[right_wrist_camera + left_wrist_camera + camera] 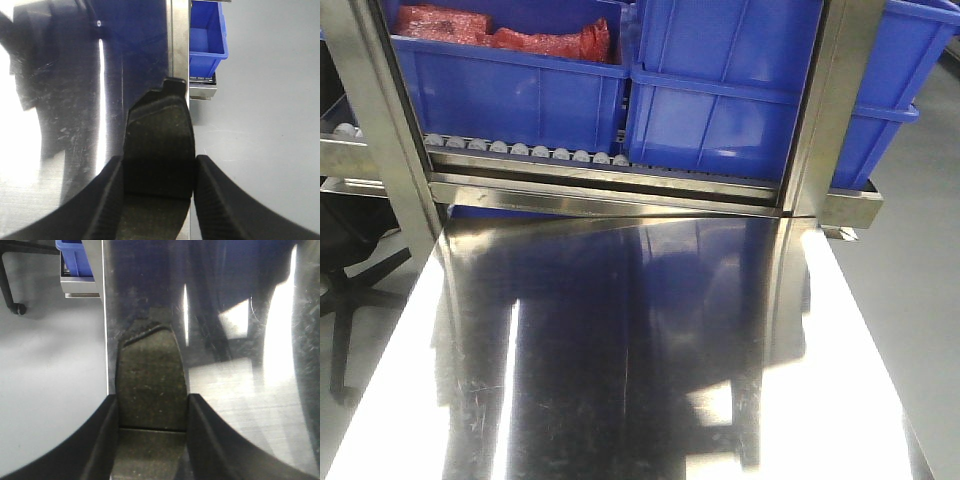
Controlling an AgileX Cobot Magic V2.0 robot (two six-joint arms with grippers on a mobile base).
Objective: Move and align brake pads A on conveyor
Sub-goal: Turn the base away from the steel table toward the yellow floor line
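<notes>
In the left wrist view a dark-grey brake pad [150, 370] with a thin cross groove sits between the black fingers of my left gripper [152, 397], which is shut on its sides. It hangs over the left edge of the shiny steel table [240, 390]. In the right wrist view my right gripper [159, 159] is shut on a second curved brake pad [160, 130], held over the table's right edge [177, 60]. Neither gripper shows in the front view. The conveyor is out of view.
Behind the steel table [620, 350] a steel rack with small rollers [520, 150] carries blue bins [720, 90], one holding red bags [520, 35]. A steel post [380, 110] stands at the left. Grey floor and a chair base [350, 290] lie beside the table.
</notes>
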